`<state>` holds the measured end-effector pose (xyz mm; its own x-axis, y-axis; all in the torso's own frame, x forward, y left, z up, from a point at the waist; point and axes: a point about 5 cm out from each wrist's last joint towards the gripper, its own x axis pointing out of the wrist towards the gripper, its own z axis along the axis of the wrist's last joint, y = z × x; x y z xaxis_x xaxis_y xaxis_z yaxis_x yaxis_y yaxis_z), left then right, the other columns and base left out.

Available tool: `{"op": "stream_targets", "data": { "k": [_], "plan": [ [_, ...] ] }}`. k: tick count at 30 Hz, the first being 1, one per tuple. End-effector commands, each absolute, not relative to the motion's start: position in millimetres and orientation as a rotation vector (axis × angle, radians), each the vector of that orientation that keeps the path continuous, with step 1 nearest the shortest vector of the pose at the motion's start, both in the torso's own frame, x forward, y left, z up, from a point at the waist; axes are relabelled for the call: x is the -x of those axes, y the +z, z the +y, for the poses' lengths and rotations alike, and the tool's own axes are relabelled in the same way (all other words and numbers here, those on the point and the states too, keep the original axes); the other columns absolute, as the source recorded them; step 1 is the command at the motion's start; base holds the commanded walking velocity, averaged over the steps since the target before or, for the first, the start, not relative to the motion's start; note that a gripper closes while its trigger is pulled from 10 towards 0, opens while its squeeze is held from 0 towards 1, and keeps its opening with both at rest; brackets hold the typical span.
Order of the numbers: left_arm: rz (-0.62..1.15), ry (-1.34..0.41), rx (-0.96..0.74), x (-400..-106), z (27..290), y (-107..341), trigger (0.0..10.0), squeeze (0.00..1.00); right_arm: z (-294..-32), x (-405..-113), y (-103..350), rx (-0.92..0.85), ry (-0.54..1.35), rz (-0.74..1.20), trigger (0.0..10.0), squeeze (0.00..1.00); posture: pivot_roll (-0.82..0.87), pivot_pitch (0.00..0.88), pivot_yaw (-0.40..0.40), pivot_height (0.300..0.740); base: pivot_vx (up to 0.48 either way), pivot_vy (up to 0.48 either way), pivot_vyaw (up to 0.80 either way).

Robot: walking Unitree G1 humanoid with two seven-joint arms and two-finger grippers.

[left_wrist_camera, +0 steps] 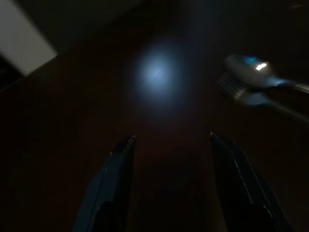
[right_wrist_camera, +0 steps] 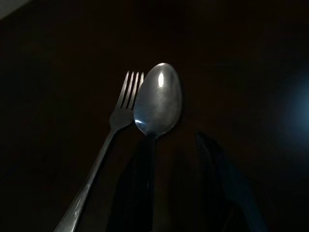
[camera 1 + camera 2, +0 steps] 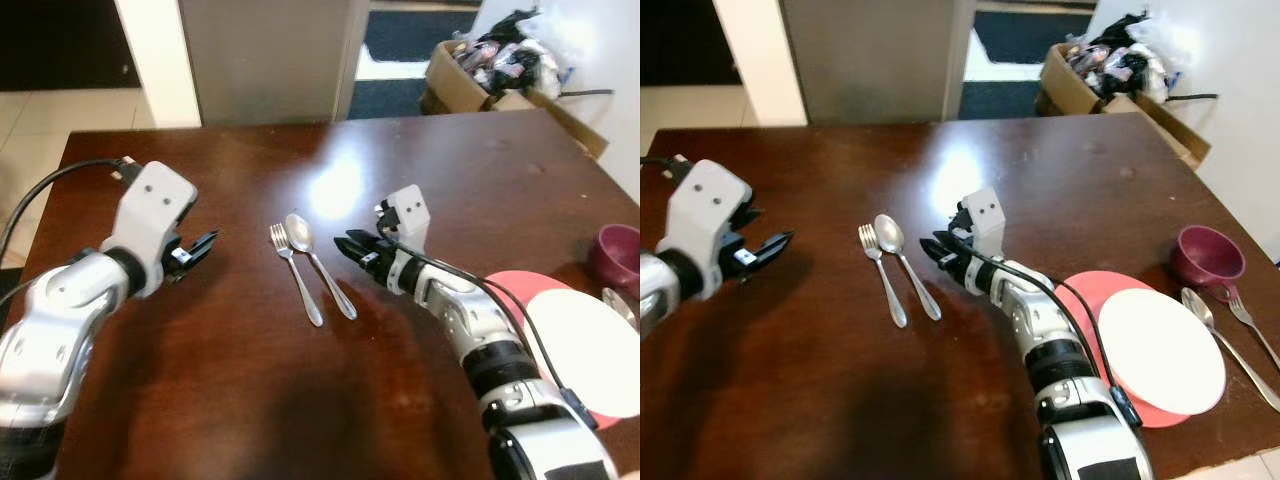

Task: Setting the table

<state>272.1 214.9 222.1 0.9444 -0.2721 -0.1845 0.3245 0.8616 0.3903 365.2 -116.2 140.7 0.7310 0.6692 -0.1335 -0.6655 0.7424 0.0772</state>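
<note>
In the right wrist view the spoon's (image 2: pixel 158 100) handle runs behind the right gripper's (image 2: pixel 181 159) dark near finger, and the fork (image 2: pixel 108 140) is cut off at the edge. Beyond the left gripper (image 1: pixel 171 145), both utensils blur together.

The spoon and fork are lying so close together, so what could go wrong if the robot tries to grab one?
1. The spoon lies right beside the fork, heads nearly touching. The right gripper, hovering just right of them, might nudge or pinch both at once.
2. Both lie flat on the glossy table, so the black fingers could slip off the thin handles.
3. The left gripper waits open on the other side; a pushed fork could slide towards it.
</note>
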Motion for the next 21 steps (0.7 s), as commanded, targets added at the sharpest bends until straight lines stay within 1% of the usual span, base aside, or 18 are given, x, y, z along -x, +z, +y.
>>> {"op": "stream_targets", "data": {
  "k": [1, 2, 5, 11, 14, 17, 19, 21],
  "plan": [
    [0.129, -0.303, -0.423, -263.9, 217.7, 224.1, 10.0, 0.0, -113.2, -365.5, 140.0, -0.014, 0.763, 0.155, 10.0, 0.0, 0.23, 0.162, -0.041, 0.74, 0.0, 0.0, 0.0],
    [0.143, -0.284, -0.424, -258.0, 221.1, 224.4, 10.0, 0.0, -109.0, -368.3, 147.3, -0.022, 0.8, 0.133, 10.0, 0.0, 0.24, 0.17, -0.044, 0.74, 0.0, 0.0, 0.0],
    [0.155, -0.275, -0.423, -252.3, 223.6, 225.1, 10.0, 0.0, -105.1, -370.9, 151.8, -0.015, 0.828, 0.121, 10.0, 0.0, 0.24, 0.178, -0.047, 0.74, 0.0, 0.0, 0.0],
    [0.164, -0.277, -0.441, -248.4, 222.5, 227.1, 10.0, 0.0, -97.4, -372.2, 152.1, -0.027, 0.879, 0.117, 10.0, 0.0, 0.25, 0.189, -0.042, 0.74, 0.0, 0.0, 0.0],
    [0.141, -0.354, -0.459, -245.0, 214.4, 234.4, 10.0, 0.0, -96.3, -371.9, 141.4, -0.003, 0.858, 0.181, 10.0, 0.0, 0.26, 0.186, -0.039, 0.74, 0.0, 0.0, 0.0],
    [0.1, -0.454, -0.429, -242.0, 204.9, 241.8, 10.0, 0.0, -96.1, -369.4, 133.0, 0.007, 0.859, 0.212, 10.0, 0.0, 0.26, 0.184, -0.034, 0.74, 0.0, 0.0, 0.0],
    [0.053, -0.547, -0.409, -239.1, 196.4, 248.7, 10.0, 0.0, -94.0, -366.1, 127.0, 0.007, 0.883, 0.232, 10.0, 0.0, 0.25, 0.181, -0.03, 0.74, 0.0, 0.0, 0.0],
    [0.049, -0.607, -0.425, -237.8, 192.3, 250.4, 10.0, 0.0, -90.7, -362.2, 121.2, 0.005, 0.916, 0.255, 10.0, 0.0, 0.25, 0.175, -0.026, 0.74, 0.0, 0.0, 0.0]
  ]
}}
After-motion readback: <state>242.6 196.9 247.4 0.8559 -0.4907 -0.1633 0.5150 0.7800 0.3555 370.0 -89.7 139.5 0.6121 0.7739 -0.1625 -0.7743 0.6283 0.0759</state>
